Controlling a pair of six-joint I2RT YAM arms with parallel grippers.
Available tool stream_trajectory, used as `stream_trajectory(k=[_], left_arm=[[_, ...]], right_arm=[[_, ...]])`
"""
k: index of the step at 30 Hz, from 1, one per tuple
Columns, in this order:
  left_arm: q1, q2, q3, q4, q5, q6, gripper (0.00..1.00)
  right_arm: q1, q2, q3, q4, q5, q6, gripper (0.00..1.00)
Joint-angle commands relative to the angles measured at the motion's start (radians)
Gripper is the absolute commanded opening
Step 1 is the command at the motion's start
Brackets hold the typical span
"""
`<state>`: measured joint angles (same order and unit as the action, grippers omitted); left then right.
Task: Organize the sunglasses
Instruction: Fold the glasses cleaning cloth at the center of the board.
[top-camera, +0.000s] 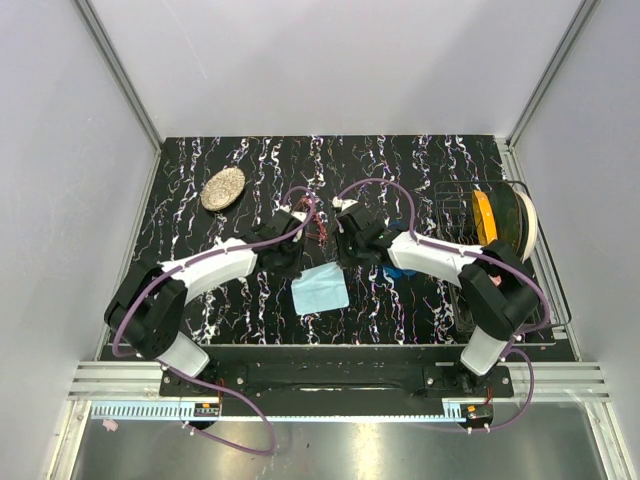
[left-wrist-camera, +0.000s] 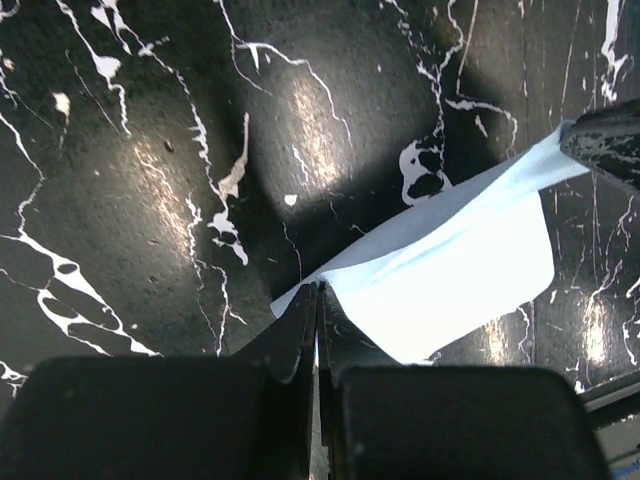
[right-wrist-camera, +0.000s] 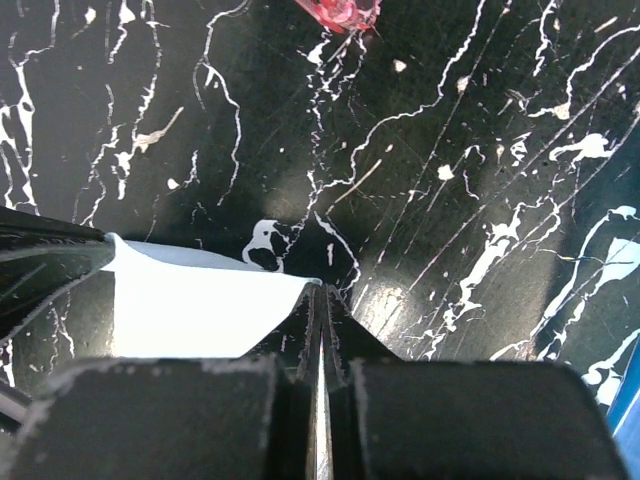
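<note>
Left fingers (left-wrist-camera: 295, 335): clenched hard on one corner of the light blue cloth (left-wrist-camera: 450, 270), which is pinched right at the tips.
Right fingers (right-wrist-camera: 340, 330): also clenched, gripping the neighbouring corner of the same cloth. Each wrist view shows the other arm's dark tip at the far corner.
Cloth: strung between the two pinches with its held edge raised. The rest sags toward the bench (top-camera: 400, 170). From above it sits mid-bench, toward the near side.
Sunglasses (top-camera: 318, 232): lying on the bench just beyond the cloth, between the two wrists, with nothing touching them. The right wrist view catches only a pink sliver at its top edge.
Blue case (top-camera: 402, 270): just to the right of the cloth, mostly hidden under the right arm. I can't tell whether it is open.
Step in hand: it looks to me like two-handed work on the cloth, either spreading or folding. I can't say which.
Doing it well: move both corners together at one height, so the edge between them is taut and untwisted. Don't pull the corners further apart, since such a thin bite could slip out of the tips. Keep the hanging fabric off the sunglasses, which lie close enough to get dragged. Lay the loose edge down first, then let both corners go at once.
Progress: early, I'd judge, since the sunglasses aren't yet stowed anywhere.
</note>
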<state>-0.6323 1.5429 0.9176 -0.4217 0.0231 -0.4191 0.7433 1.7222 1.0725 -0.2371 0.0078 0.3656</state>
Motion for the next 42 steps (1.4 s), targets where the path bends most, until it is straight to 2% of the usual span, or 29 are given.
stream_trajectory(k=[1,9,17,42], left_arm=[[-0.015,-0.066,-0.014,-0.006,0.02,-0.006,0.0],[-0.021,-0.128,-0.034,-0.046,0.026,0.009,0.0],[-0.035,-0.116,-0.066,-0.035,0.089,0.009,0.0],[-0.06,-0.044,-0.102,0.0,0.113,-0.006,0.0]], right_arm=[[-0.007,-0.059,0.001,0.025,-0.057,-0.028,0.0],[-0.007,-0.098,-0.071,0.039,-0.167,-0.045,0.0],[-0.009,-0.139,-0.151,0.047,-0.169,-0.034,0.0],[-0.007,-0.098,-0.143,0.012,-0.195,-0.005,0.0]])
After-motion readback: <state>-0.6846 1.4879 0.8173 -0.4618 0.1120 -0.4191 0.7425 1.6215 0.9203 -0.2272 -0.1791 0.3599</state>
